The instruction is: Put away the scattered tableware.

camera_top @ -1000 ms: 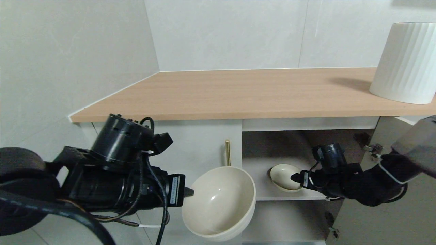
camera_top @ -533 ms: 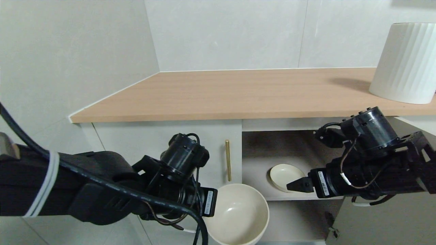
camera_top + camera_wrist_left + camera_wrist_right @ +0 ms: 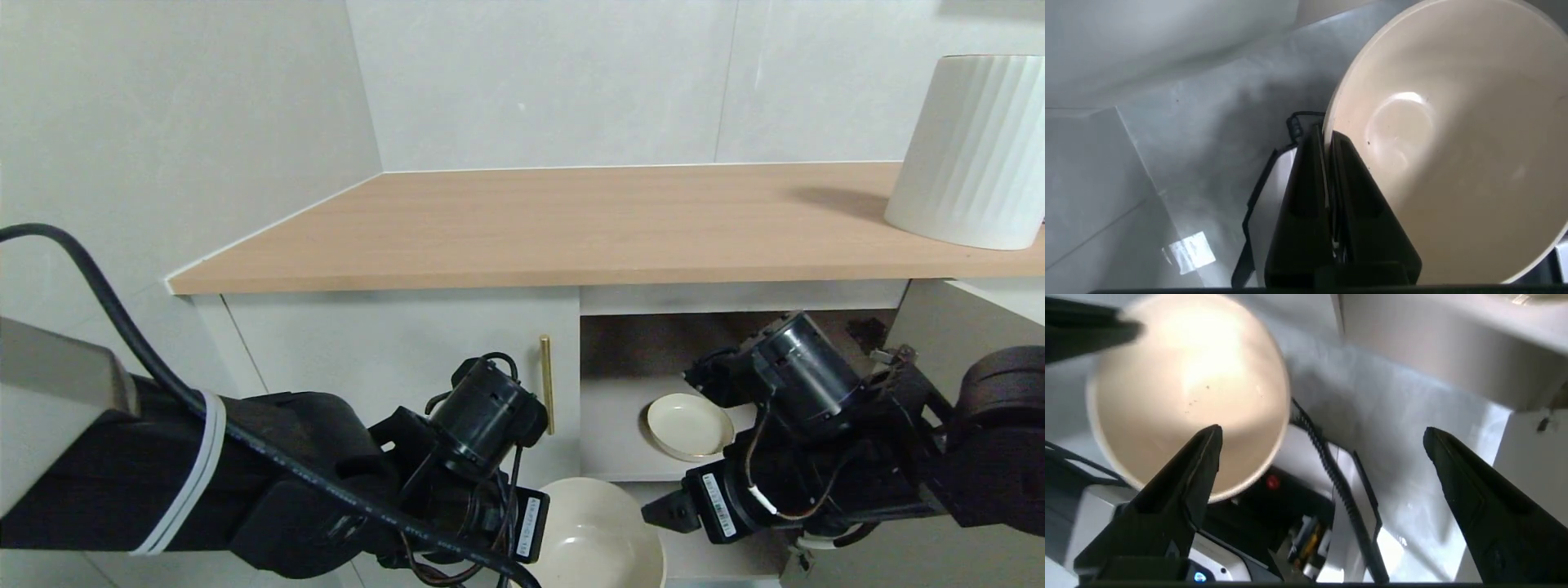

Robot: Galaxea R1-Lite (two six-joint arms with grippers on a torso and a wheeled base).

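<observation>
While the bowl (image 3: pixel 592 539) hangs low, left claw (image 3: pixel 1327 151): clamped on its rim.
Right claw (image 3: pixel 1320 441): spread wide, just right of bowl.
Plate (image 3: pixel 690 425): on cupboard shelf (image 3: pixel 608 449), beyond.

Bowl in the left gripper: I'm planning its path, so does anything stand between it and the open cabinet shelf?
Yes. The right gripper, open, and its arm hang before the open cabinet, beside the bowl. The shelf holds a small dish.
</observation>
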